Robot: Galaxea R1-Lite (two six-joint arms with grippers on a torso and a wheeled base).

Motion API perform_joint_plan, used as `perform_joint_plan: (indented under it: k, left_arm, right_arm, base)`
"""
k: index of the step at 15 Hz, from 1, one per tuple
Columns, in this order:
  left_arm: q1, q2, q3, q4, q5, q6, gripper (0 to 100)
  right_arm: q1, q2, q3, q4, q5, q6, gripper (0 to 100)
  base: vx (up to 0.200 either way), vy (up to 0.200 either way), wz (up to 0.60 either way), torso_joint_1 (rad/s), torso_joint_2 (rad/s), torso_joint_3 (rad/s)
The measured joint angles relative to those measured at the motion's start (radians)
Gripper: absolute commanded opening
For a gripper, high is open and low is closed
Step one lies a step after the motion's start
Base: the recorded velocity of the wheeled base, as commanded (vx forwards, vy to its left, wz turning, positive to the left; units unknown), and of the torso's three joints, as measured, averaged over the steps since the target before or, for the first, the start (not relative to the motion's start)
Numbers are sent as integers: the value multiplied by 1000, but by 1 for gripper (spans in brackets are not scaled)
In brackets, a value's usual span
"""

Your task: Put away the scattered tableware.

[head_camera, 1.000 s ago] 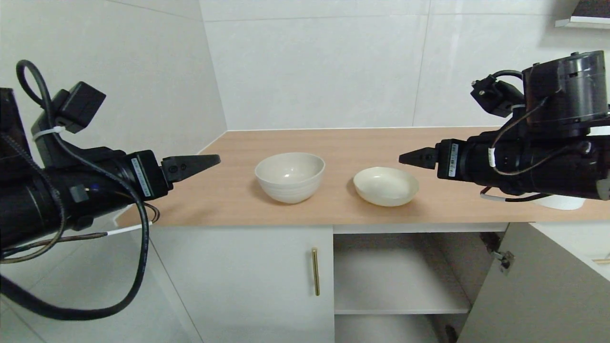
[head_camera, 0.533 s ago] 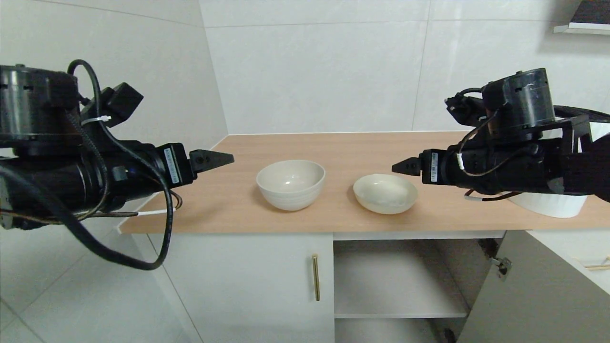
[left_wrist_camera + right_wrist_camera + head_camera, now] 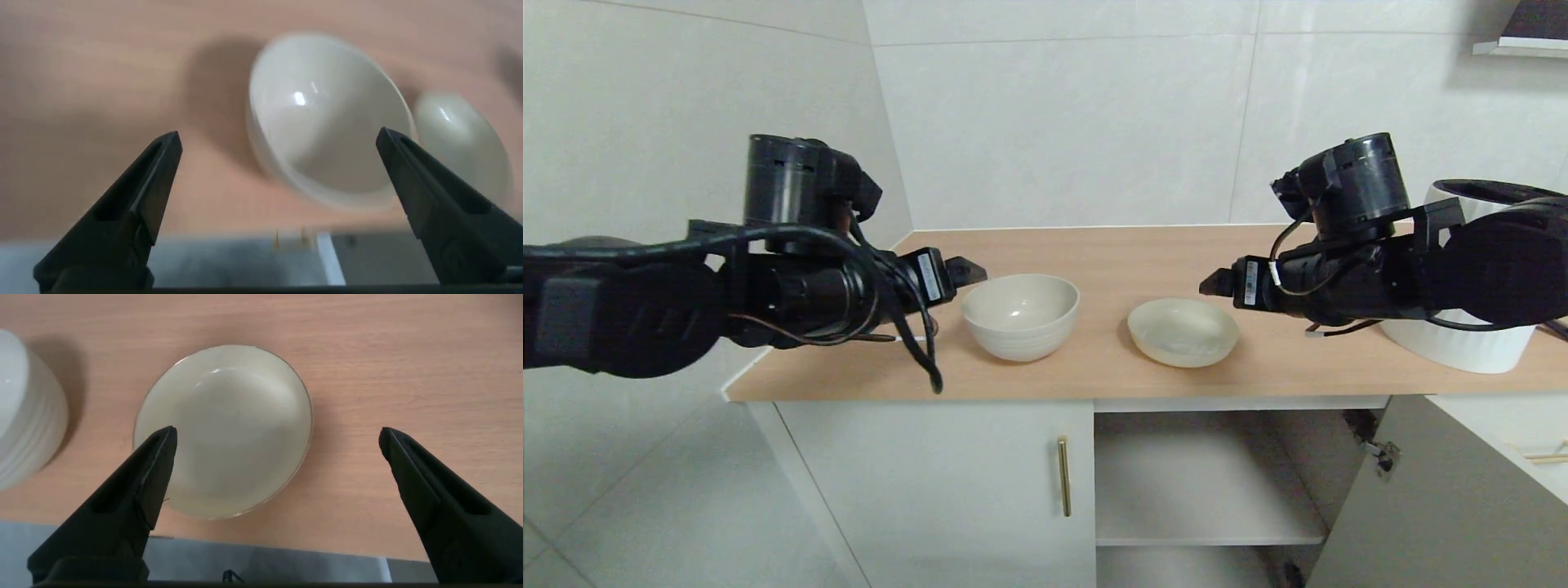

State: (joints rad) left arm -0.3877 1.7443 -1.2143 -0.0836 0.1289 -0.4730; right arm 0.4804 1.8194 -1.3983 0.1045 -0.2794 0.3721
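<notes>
The deep bowl [image 3: 1021,314] and the shallow dish [image 3: 1183,331] stand upright and apart on the wooden table [image 3: 1127,249], the bowl to the robot's left of the dish, both near the front edge. The left tool [image 3: 974,270] hangs just beside the bowl's left rim, above the table. Its fingers [image 3: 139,204] are spread wide and hold nothing. The right tool [image 3: 1210,285] hovers close to the dish's right side, also spread wide and empty — the dish shows between its fingers [image 3: 135,498]. A white pot [image 3: 1462,347] stands on the table behind the right arm. Below the table, the cabinet's right compartment is open, showing a shelf [image 3: 1205,490].
</notes>
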Motion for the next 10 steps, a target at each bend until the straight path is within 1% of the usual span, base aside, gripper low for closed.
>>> perform_joint_plan:
  k: [2,5,6,10]
  left_arm:
    - [-8,60,-2,-35,20,-6,100]
    - [-10,106,-5,-41,20,-6,100]
    - [-10,114,-5,-41,20,-5,0]
    - [-11,131,-4,-42,18,-2,0]
  right_arm:
    - [-1,6,0,-1,0,0,100]
    - [-1,11,0,-1,1,0,100]
    - [-1,12,0,-1,1,1,100]
    - [-1,13,1,-1,1,2,100]
  base:
    - [0,0,0,0,0,0]
    - [0,0,0,0,0,0]
    - [0,0,0,0,0,0]
    - [0,0,0,0,0,0]
